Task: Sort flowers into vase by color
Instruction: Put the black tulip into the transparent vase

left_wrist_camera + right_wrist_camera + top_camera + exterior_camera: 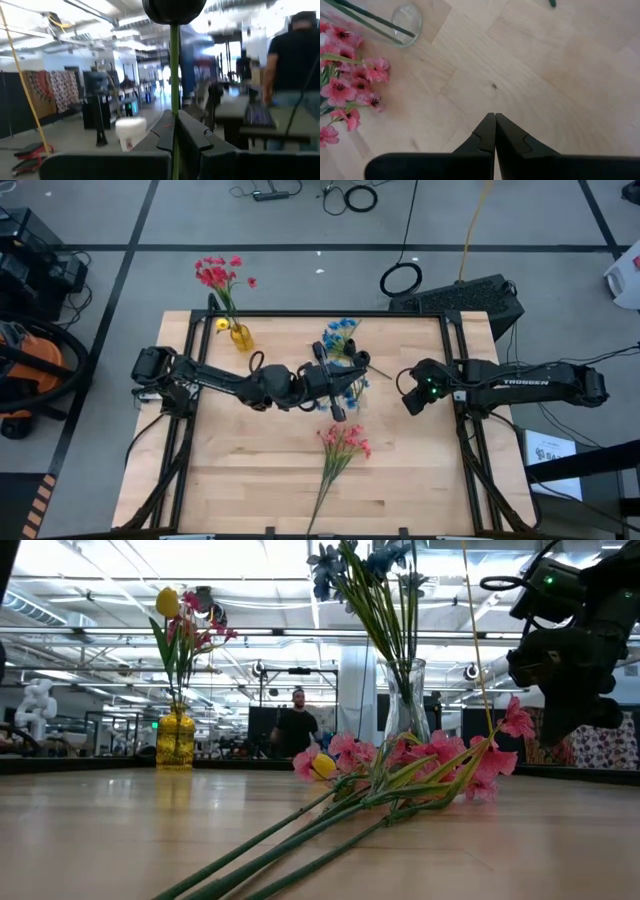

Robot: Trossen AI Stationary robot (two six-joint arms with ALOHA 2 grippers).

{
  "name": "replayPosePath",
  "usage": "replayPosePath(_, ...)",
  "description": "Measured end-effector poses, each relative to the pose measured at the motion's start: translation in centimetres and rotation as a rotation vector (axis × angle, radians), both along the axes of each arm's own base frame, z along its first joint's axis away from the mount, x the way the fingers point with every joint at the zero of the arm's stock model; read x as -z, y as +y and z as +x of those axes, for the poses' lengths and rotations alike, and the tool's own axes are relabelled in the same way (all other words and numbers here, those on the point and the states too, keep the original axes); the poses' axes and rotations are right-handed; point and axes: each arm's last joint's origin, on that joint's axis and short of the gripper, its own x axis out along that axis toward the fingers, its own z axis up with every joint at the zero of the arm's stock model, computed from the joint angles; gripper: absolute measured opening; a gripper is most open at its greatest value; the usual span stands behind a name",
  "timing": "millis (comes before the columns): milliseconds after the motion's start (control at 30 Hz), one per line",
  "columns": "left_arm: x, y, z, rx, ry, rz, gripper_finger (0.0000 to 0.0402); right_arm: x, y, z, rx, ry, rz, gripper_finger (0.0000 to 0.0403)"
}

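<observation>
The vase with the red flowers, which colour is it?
Yellow; the vase shows best in the low view.

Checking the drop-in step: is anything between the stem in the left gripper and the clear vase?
Nothing visible blocks it. The left gripper is shut on a green stem beside the clear vase, which already holds blue flowers that crowd its mouth.

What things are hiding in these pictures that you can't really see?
- Top of the green stem pinched in the left gripper: in the left wrist view its dark round bloom is cut off by the picture's edge.
- Clear vase: in the high view the left arm covers most of it.
- Pink flowers: cut off by the right wrist picture's edge.
- Person behind the table: too small in the low view.
- Right gripper: shut, empty, above bare wood.
</observation>
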Motion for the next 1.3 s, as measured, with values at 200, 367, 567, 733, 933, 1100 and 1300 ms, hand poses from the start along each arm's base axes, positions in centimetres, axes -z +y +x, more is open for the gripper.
replayPosePath(200, 1.2, 0.0, 0.3, -0.022, 0.118, -0.015, 0.0012, -0.1, 0.2, 0.2, 0.003, -0.019, 0.001, 0.0)
replayPosePath(367, 2.0, 0.0, 0.7, -0.022, 0.14, -0.027, 0.0012, -0.4, 0.3, 0.7, 0.003, -0.072, 0.003, 0.0)
replayPosePath(567, 4.4, 0.1, 1.9, -0.015, 0.171, -0.153, 0.0013, -0.4, 0.7, 1.0, 0.001, -0.092, 0.023, 0.0)
replayPosePath(733, 5.1, 0.1, 2.1, -0.041, 0.194, -0.181, 0.0013, -0.3, 1.0, 1.1, -0.003, -0.078, 0.039, 0.0)
replayPosePath(933, 5.2, 0.3, 2.0, -0.05, 0.211, -0.207, 0.0036, -0.3, 1.4, 1.1, 0.005, -0.07, 0.059, 0.0)
replayPosePath(1100, 5.4, 0.3, 2.0, -0.054, 0.236, -0.203, 0.0083, -0.3, 1.6, 1.1, 0.001, -0.063, 0.065, 0.0)
replayPosePath(1300, 5.6, 0.2, 2.0, -0.055, 0.253, -0.2, 0.0115, -0.1, 2.1, 0.9, -0.007, -0.036, 0.08, 0.0)
